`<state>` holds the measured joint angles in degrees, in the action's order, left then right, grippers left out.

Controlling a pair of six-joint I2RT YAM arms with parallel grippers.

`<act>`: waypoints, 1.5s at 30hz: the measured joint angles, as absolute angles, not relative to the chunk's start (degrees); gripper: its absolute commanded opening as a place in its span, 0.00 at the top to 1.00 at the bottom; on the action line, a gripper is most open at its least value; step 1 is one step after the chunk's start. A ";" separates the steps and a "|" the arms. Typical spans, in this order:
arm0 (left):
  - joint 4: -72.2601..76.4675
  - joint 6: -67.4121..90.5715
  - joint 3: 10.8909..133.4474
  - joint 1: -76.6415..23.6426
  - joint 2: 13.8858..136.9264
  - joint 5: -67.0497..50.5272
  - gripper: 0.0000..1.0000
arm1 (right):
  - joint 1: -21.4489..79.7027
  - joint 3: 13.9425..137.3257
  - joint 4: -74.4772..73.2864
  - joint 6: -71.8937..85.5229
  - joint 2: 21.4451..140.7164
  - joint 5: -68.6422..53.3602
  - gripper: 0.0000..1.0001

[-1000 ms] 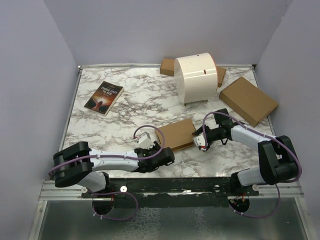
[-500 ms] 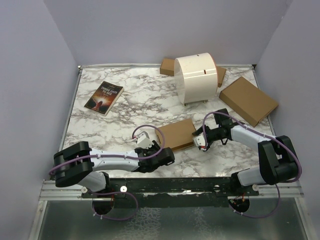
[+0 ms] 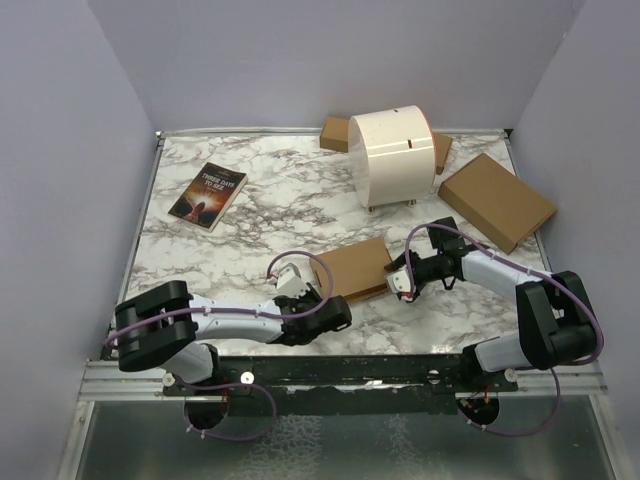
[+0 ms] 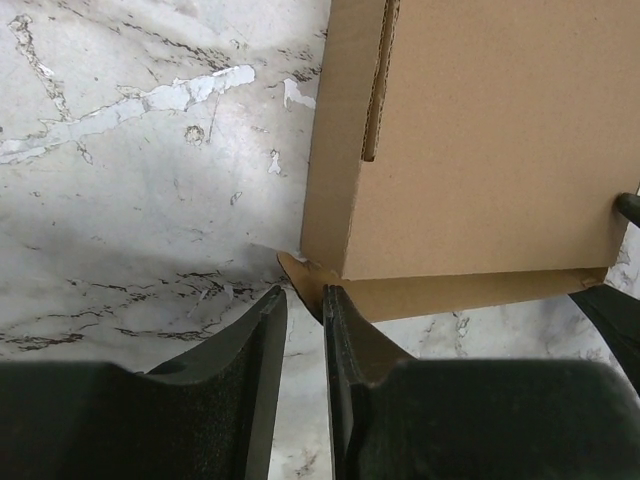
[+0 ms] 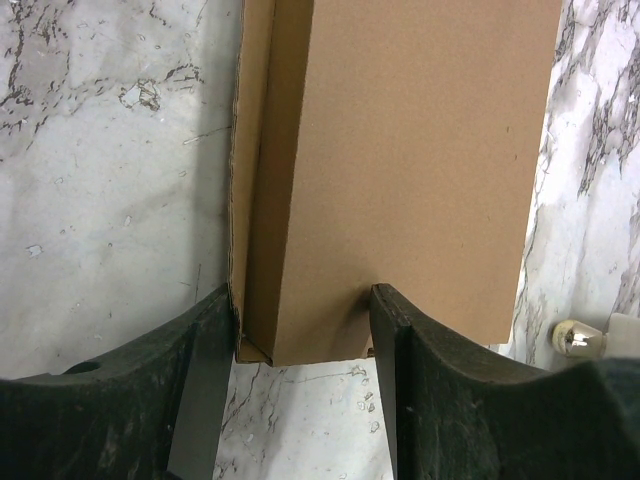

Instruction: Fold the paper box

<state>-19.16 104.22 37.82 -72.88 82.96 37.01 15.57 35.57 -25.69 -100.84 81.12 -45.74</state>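
Observation:
The paper box (image 3: 352,266) lies flat near the table's front middle, a thin brown cardboard mailer. In the left wrist view, its near-left corner (image 4: 470,140) has a loose pointed tab (image 4: 300,275) sticking out. My left gripper (image 3: 318,300) sits at that corner. Its jaws (image 4: 305,295) are open only by a narrow slit, with the tab's tip just at the fingertips and marble showing through the gap. My right gripper (image 3: 398,283) is half open around the box's right end (image 5: 400,170): one finger (image 5: 215,330) rests against the outer side flap, the other (image 5: 385,320) on the top panel.
A book (image 3: 208,195) lies at the back left. A white drum-shaped object (image 3: 392,158) stands at the back, with brown cardboard pieces (image 3: 335,133) behind it. A larger brown box (image 3: 496,200) lies at the back right. Grey walls close in three sides.
The left gripper's jaws have narrowed at the box's corner tab, and the left arm has shifted slightly right. The right gripper and the box have stayed put.

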 measured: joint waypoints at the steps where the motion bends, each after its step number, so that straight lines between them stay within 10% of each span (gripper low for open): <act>1: -18.92 104.20 37.82 -72.88 83.09 37.01 0.77 | 15.59 35.57 -25.69 -100.84 81.12 -45.74 0.47; 45: -18.15 95.44 39.86 -73.01 85.60 36.93 0.78 | 15.57 36.07 -26.04 -101.80 82.04 -46.28 0.48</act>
<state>-18.15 95.44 39.86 -73.01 85.60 36.93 15.57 36.07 -26.04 -101.80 82.04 -46.28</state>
